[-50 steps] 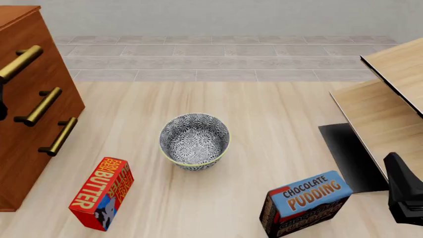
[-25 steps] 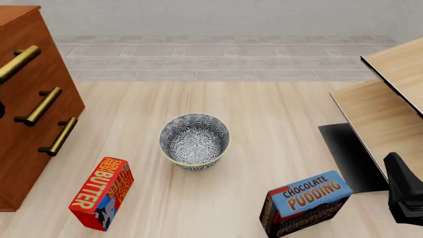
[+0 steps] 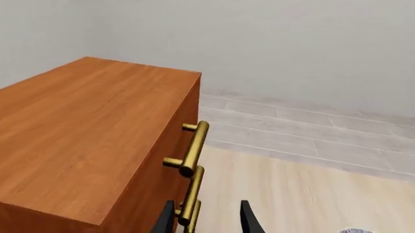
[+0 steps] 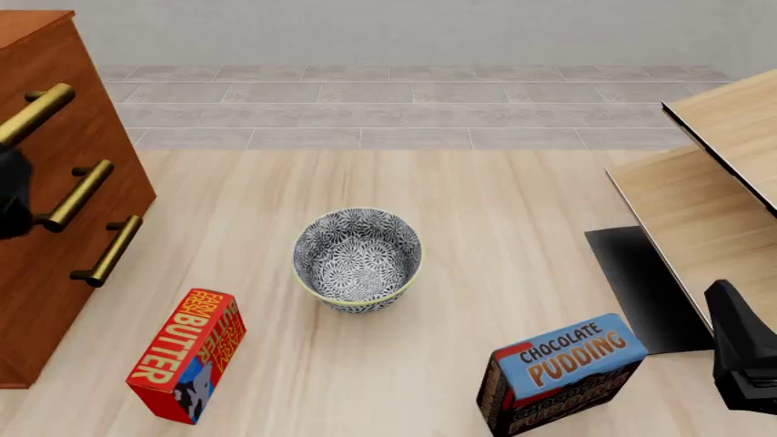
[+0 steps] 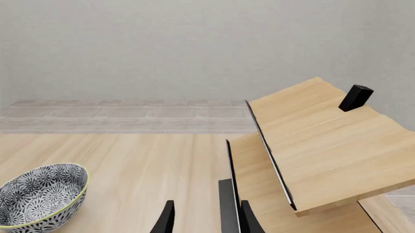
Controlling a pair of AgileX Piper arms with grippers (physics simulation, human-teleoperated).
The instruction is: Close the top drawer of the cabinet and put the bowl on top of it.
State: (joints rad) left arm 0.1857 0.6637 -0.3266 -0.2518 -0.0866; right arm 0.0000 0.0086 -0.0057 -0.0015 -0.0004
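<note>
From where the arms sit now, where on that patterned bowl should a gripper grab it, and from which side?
Grip the bowl by its rim, coming from above with one finger inside and one outside. It stands upright and open, with nothing inside, and looks too wide to span whole. The rim's near right side seems easiest: the right gripper is open on that side, and the butter box and pudding box stand clear.

Both arms are plain matte black, the right arm (image 4: pixel 743 360) blocky, with thin tapered jaws.
</note>
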